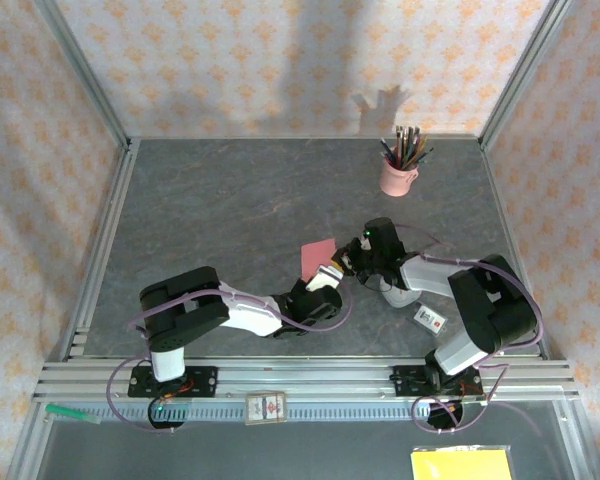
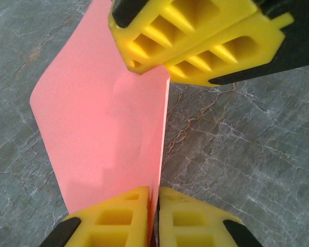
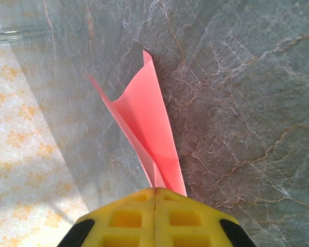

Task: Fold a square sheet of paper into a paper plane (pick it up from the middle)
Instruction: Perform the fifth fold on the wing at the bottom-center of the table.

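The left claw (image 2: 154,208) is clenched on one edge of the square sheet of paper (image 2: 103,128), which is pinched between its yellow fingers (image 2: 116,224). The right claw (image 3: 155,198) is clamped on the same side, and the sheet is bent into a loose fold between the two. The paper is held around the middle of the table (image 1: 210,200), well apart from the pink cup of pencils (image 1: 398,175) near the far right corner.

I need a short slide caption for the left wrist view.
The left gripper and right gripper pinch the pink paper sheet over the grey table.
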{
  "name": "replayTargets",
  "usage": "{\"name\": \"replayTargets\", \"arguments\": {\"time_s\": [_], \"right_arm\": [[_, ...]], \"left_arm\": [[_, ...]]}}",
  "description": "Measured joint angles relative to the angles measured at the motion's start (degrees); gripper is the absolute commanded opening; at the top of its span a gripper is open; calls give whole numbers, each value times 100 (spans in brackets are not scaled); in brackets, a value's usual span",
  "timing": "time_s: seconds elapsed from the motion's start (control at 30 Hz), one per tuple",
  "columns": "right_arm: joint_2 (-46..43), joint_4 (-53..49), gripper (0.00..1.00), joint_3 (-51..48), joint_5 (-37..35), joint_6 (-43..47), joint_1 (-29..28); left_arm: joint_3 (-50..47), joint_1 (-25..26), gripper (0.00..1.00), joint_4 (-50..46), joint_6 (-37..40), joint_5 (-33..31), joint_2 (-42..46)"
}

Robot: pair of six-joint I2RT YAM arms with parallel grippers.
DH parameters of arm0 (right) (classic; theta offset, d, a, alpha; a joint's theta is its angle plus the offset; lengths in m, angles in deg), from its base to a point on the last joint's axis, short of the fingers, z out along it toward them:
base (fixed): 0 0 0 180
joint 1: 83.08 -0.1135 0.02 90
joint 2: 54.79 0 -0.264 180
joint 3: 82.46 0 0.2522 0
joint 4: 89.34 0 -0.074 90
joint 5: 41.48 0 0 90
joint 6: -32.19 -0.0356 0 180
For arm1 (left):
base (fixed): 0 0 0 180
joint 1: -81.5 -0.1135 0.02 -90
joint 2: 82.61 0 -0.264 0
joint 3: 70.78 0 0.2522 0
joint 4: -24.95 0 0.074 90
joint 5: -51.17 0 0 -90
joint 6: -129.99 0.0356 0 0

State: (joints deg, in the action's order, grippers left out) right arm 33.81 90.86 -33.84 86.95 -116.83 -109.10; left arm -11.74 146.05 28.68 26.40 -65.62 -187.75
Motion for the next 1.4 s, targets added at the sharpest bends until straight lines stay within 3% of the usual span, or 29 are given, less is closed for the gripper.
{"name": "replayTargets", "arguments": {"time_s": [0.23,0.63,1.17,1.4], "right_arm": [[-61,0,13,0,2,-31,0],[-376,-350,23,70,-122,337,225],[-708,-1493,27,769,-704,2509,297],[-162,-2107,22,1434,-649,3519,74]], "left_arm": [[-179,-46,3,258,-212,264,118],[-1088,-538,0,1032,-684,1687,916],[-2052,-892,0,2544,-2081,3869,1091],[-2374,-1034,0,3477,-2848,4551,955]]}}
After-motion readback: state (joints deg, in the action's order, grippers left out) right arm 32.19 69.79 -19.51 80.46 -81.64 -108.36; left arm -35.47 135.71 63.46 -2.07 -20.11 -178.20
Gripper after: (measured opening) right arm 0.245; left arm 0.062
